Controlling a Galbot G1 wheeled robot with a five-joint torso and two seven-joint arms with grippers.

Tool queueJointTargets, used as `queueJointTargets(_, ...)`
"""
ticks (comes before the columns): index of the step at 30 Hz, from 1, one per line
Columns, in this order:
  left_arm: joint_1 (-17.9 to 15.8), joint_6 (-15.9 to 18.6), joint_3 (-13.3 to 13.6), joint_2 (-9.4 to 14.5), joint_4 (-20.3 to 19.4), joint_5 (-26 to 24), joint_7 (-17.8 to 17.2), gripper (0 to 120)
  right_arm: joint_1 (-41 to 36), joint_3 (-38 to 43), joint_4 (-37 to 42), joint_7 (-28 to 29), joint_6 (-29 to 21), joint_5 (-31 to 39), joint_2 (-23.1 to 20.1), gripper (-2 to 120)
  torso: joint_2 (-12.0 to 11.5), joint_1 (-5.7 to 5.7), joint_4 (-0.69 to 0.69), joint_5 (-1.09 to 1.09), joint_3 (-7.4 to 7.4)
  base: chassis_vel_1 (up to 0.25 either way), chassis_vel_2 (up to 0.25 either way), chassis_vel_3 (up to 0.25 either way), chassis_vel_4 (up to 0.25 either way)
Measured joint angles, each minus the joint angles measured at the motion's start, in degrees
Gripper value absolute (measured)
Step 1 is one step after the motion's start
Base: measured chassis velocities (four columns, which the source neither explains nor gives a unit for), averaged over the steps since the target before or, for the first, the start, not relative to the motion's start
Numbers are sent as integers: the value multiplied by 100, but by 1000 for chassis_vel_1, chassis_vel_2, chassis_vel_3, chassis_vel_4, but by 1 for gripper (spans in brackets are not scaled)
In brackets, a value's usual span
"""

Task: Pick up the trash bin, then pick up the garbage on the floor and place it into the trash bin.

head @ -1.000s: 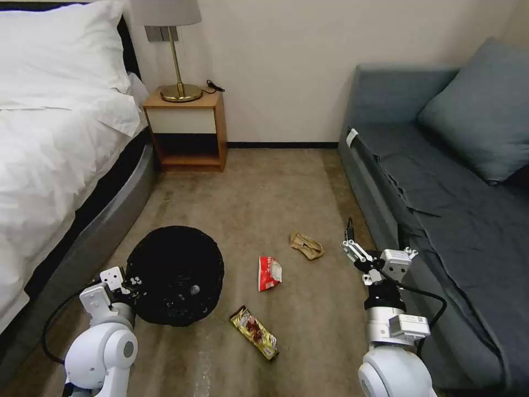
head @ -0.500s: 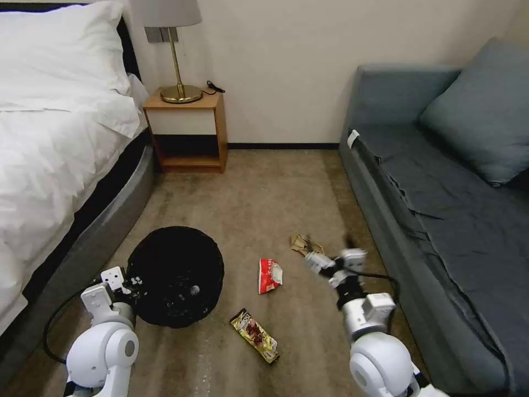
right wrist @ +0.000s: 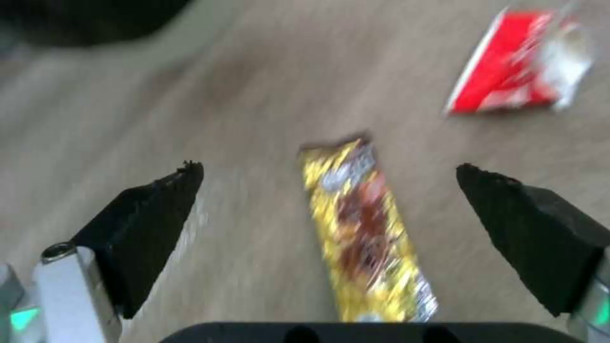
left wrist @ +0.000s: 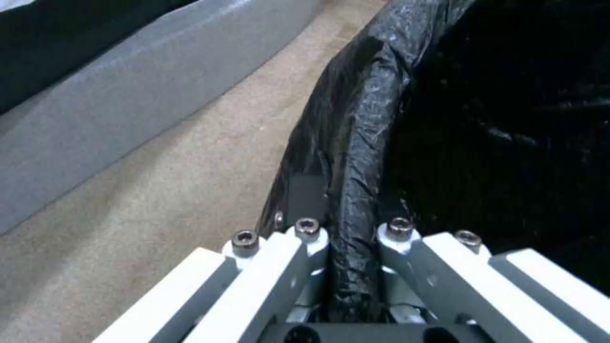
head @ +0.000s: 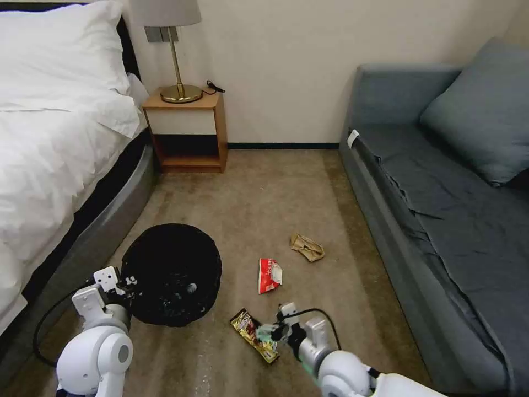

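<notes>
The trash bin (head: 171, 273), round black mesh with a black liner, sits low at the left, its mouth turned up toward me. My left gripper (head: 124, 285) is shut on its near rim; in the left wrist view the fingers (left wrist: 305, 238) pinch the liner-covered rim (left wrist: 356, 157). Three pieces of garbage lie on the carpet: a yellow-brown candy wrapper (head: 254, 335), a red-white snack packet (head: 270, 274) and crumpled tan paper (head: 307, 246). My right gripper (head: 264, 332) hovers open just over the candy wrapper (right wrist: 365, 228), which lies lengthwise between its black fingertips (right wrist: 162, 219). The snack packet (right wrist: 514, 81) lies beyond.
A bed (head: 60, 165) runs along the left and a grey sofa (head: 441, 209) along the right, with a carpet strip between. A wooden nightstand (head: 187, 132) with a brass lamp (head: 179, 91) stands at the far wall.
My right arm has swung left from beside the sofa and dropped low over the candy wrapper. The left gripper and the bin have shifted slightly left.
</notes>
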Motion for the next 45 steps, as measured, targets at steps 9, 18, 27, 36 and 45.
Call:
queueJointTargets(9, 57, -41, -71, -56, -29, 6, 4, 3, 920, -1345, -1085, 44, 292, -26, 339, 100, 0, 0, 1, -1, 0, 0, 0, 0, 0)
queueJointTargets(18, 101, -84, -121, -58, 0, -3, 13, 3, 1353, -2072, -1562, 54, 395, 38, 538, 100, 0, 0, 0, -1, 0, 0, 0, 0, 0)
queueJointTargets(27, 84, -97, -81, -95, 32, -7, 20, 3, 1655, -2432, -1648, 62, 300, 170, 592, 100, 0, -1, 0, -1, 0, 0, 0, 0, 0)
queueJointTargets(36, 76, -104, -49, -101, 87, -1, 21, 3, 1968, -2652, -1697, -32, 208, 269, 650, 100, 0, 0, 1, -1, 0, 0, 0, 0, 0)
queueJointTargets(45, 26, -105, -40, -81, 125, 6, 21, 3, 2120, -2629, -1507, -35, 129, 303, 520, 100, 0, 0, 0, -1, 0, 0, 0, 0, 0)
